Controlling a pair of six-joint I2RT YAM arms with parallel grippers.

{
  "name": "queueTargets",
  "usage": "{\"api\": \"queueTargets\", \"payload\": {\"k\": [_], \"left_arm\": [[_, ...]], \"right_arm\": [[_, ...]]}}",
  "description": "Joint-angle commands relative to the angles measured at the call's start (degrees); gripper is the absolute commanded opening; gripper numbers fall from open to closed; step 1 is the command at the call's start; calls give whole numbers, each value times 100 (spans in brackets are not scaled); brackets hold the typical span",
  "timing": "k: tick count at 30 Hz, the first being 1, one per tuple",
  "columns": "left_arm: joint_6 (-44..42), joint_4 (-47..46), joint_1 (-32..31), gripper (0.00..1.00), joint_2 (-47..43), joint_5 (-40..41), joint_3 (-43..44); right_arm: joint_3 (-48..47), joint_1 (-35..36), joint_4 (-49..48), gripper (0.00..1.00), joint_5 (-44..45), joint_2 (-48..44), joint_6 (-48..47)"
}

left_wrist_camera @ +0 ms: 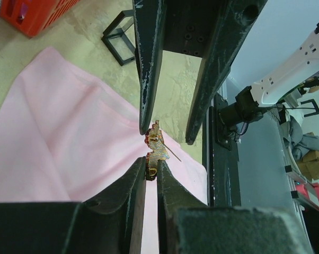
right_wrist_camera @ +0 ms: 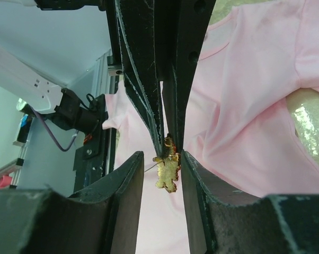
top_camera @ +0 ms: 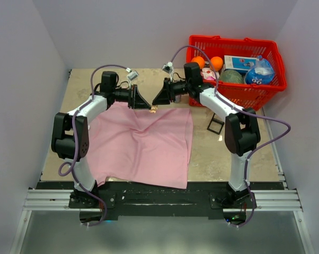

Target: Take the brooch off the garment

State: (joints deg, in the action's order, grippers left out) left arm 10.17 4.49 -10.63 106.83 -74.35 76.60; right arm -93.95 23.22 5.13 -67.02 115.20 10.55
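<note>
The pink garment (top_camera: 143, 148) lies spread on the table, and also shows in the left wrist view (left_wrist_camera: 59, 143) and the right wrist view (right_wrist_camera: 244, 106). The tiny golden brooch (top_camera: 153, 109) is held above the garment's far edge. My left gripper (top_camera: 148, 107) (left_wrist_camera: 151, 165) is shut on the brooch's lower end (left_wrist_camera: 157, 147). The brooch's thin pin sticks out free to one side. My right gripper (top_camera: 157, 102) (right_wrist_camera: 162, 157) faces the left one. Its jaws are open on either side of the brooch (right_wrist_camera: 168, 170), without pinching it.
A red basket (top_camera: 276, 53) at the back right holds two oranges (top_camera: 216, 63), a dark round item and packets. A small black wire frame (top_camera: 215, 124) (left_wrist_camera: 120, 39) stands on the table right of the garment. Grey walls close in on both sides.
</note>
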Motion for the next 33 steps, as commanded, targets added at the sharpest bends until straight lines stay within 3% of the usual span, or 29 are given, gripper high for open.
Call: {"api": "queueTargets", "payload": {"k": [1,33], "left_arm": [[204,-344,-27,0,-30,-177,163],[863,-1073,-44,0,128,-203,154]], "right_arm": [[-150,7,67,36,-13,55,-246],[-299,112,375,21,497,108,-694]]}}
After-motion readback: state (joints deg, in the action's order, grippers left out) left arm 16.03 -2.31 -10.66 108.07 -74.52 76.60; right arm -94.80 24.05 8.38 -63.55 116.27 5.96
